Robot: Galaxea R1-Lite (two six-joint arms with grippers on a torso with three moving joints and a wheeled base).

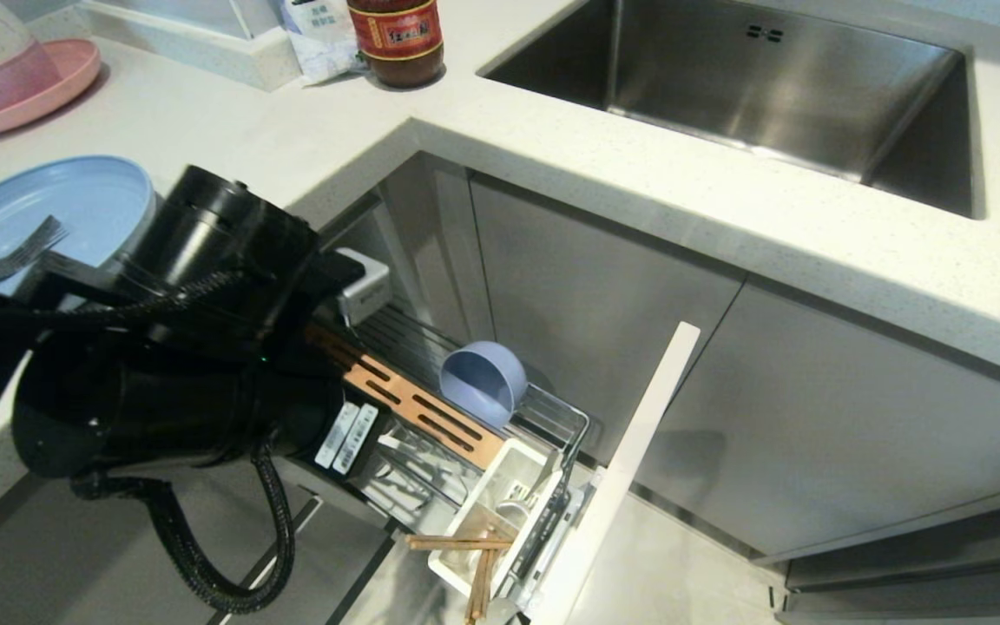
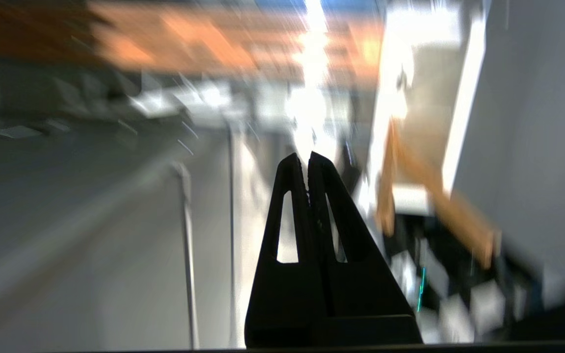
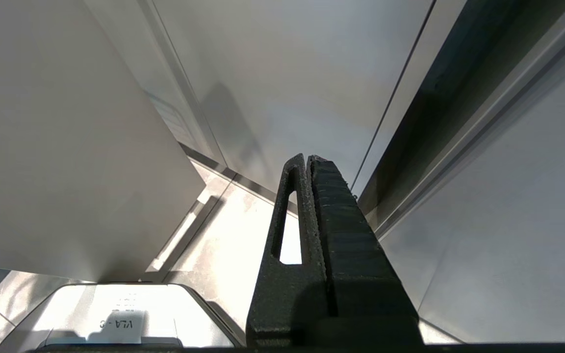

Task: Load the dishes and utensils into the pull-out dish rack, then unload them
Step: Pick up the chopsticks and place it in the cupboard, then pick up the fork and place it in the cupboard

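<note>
Spanning your head view, the speckled white stone countertop (image 1: 552, 165) wraps the corner, with the stainless steel sink basin (image 1: 752, 87) sunk into its far right side. Below it you have the pull-out chrome wire dish rack (image 1: 465, 417) drawn out from the cabinet, its narrow pale-grey front panel (image 1: 630, 460) standing at the near end. Your black left arm (image 1: 179, 347) fills the left side above the rack's inner end; its left gripper (image 2: 307, 162) shows both fingers pressed together with nothing between them, over a blurred rack. The wide, shallow light-blue round plate (image 1: 75, 204) lies on the countertop at the left, with the slim silver metal fork (image 1: 23, 252) resting on it. The small light-blue round bowl (image 1: 483, 382) stands on edge in the rack, beside the slotted wooden strip (image 1: 417, 408). The white utensil box (image 1: 500, 512) at the rack's near end holds the pair of light-brown wooden chopsticks (image 1: 465, 555), crossed and leaning out. Your right gripper (image 3: 309, 162) hangs closed and empty beside grey cabinet fronts.
</note>
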